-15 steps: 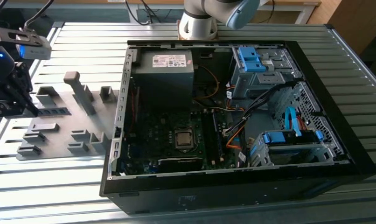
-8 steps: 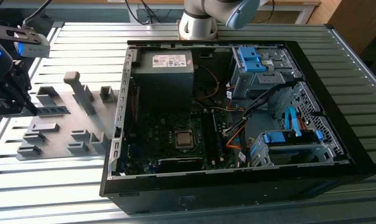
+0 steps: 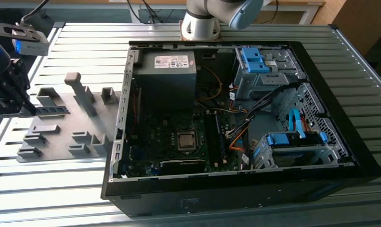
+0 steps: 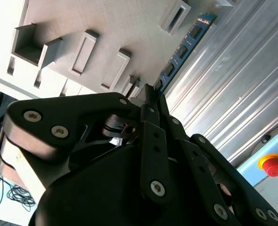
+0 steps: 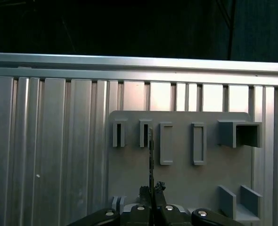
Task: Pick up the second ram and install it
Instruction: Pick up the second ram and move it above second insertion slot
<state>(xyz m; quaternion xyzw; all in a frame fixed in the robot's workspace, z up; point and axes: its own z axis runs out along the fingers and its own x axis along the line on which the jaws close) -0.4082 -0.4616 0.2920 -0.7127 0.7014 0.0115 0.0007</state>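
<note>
The second ram [image 3: 52, 110] is a thin dark stick that is held on edge above the grey holder plate [image 3: 83, 127], at the exterior view's left. My gripper [image 3: 28, 109] is at the stick's near end. In the second wrist view the ram [image 4: 182, 51] runs away from the fingertips [image 4: 147, 101], which press on its end. Edge-on in the first wrist view, the ram [image 5: 151, 155] is a dark line between the two fingers [image 5: 144, 192], with the gripper [image 5: 151, 189] shut on it. The stick is in the air above the plate's slot blocks.
An open computer case [image 3: 241, 118] lies at the exterior view's right of the plate, motherboard [image 3: 177, 142] facing up, with cables and blue drive bays inside. Grey upright blocks [image 3: 83, 94] rise from the plate. The slatted metal table [image 3: 52, 189] runs all around. The arm's base [image 3: 200, 23] is behind the case.
</note>
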